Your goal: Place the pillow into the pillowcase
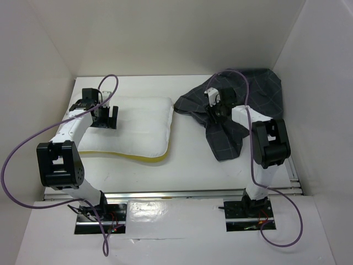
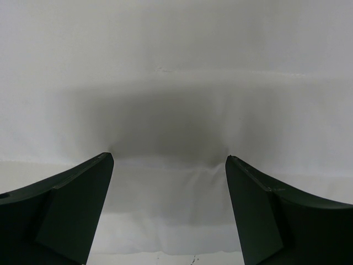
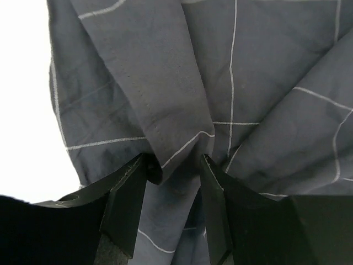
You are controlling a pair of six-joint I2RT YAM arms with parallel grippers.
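Note:
The white pillow (image 1: 140, 127) lies flat at centre-left, its yellow trim along the near edge. My left gripper (image 1: 105, 117) hovers over the pillow's left part, wide open. In the left wrist view the pillow (image 2: 176, 110) fills the frame and nothing sits between the jaws of the left gripper (image 2: 170, 160). The dark grid-patterned pillowcase (image 1: 242, 105) lies crumpled at the back right. My right gripper (image 1: 216, 110) is down on its left part. In the right wrist view the jaws of the right gripper (image 3: 175, 160) stand apart with a raised fold of the pillowcase (image 3: 165, 83) between them.
White walls enclose the table on the left, back and right, and the pillowcase lies against the right one. A metal rail (image 1: 182, 193) runs along the near edge by the arm bases. Purple cables (image 1: 22, 149) loop beside both arms.

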